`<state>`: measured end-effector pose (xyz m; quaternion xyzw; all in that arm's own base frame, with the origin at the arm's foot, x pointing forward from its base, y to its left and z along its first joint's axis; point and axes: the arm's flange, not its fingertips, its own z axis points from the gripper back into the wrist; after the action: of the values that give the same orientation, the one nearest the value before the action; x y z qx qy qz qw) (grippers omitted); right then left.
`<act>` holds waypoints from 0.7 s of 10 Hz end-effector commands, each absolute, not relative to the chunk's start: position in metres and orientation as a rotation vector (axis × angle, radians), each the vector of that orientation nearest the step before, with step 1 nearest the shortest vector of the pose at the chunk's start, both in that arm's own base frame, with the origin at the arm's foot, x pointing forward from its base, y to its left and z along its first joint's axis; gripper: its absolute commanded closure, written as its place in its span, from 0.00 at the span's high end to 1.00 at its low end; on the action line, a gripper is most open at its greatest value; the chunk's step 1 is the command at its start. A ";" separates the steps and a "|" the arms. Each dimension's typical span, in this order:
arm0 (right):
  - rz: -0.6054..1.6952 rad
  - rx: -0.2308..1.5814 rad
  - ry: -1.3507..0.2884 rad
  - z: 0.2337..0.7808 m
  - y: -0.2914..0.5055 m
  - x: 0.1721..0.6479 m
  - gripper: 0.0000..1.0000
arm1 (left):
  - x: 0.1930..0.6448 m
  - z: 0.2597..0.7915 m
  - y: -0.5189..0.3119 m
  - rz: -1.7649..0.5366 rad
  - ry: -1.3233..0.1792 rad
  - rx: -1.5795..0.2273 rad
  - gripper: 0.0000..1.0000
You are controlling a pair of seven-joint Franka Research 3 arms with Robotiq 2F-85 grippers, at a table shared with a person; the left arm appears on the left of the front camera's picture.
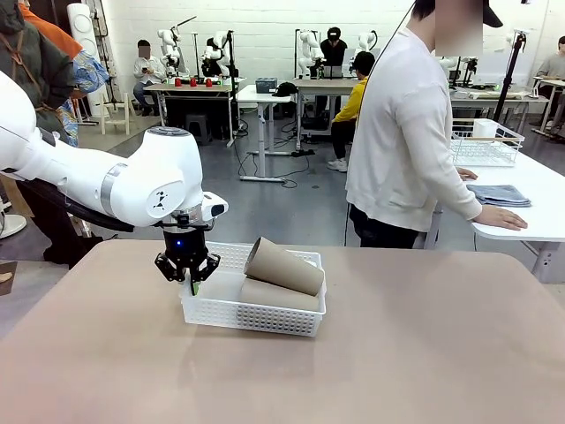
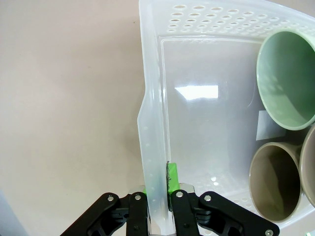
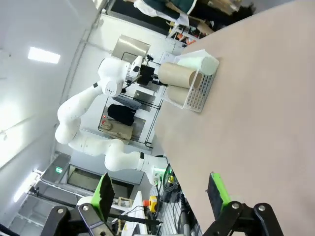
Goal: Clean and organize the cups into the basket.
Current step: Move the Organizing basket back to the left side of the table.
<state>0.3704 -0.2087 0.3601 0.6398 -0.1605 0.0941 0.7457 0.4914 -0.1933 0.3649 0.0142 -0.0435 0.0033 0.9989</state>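
Left gripper (image 2: 158,209) clamped on the basket (image 1: 212,311) wall

The cups (image 1: 282,265) lay on their sides inside it, long axes across, just right of that gripper; the right gripper (image 3: 160,194) gaped empty, well apart

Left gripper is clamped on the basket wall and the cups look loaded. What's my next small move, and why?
Probably a short, slow pull of the basket toward a tidier spot. The left gripper is shut on its side wall, the mint green cup and tan cups already lie inside, and the top tan cup sits tilted across the rim, so go gently.
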 end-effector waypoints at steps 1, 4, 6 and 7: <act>0.141 1.399 -0.249 0.355 -0.211 0.374 1.00 | 0.492 0.369 -0.194 0.007 -0.095 0.027 0.00; 0.161 1.410 -0.293 0.350 -0.209 0.370 1.00 | 0.492 0.369 -0.194 0.007 -0.095 0.027 0.00; 0.161 1.410 -0.293 0.350 -0.209 0.370 1.00 | 0.492 0.369 -0.194 0.007 -0.095 0.027 0.00; 0.161 1.410 -0.293 0.350 -0.209 0.370 1.00 | 0.492 0.369 -0.194 0.007 -0.095 0.027 0.00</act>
<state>0.3713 -0.2088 0.3489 0.6474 -0.1347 0.0690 0.7470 0.4914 -0.1933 0.3649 0.0142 -0.0435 0.0033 0.9989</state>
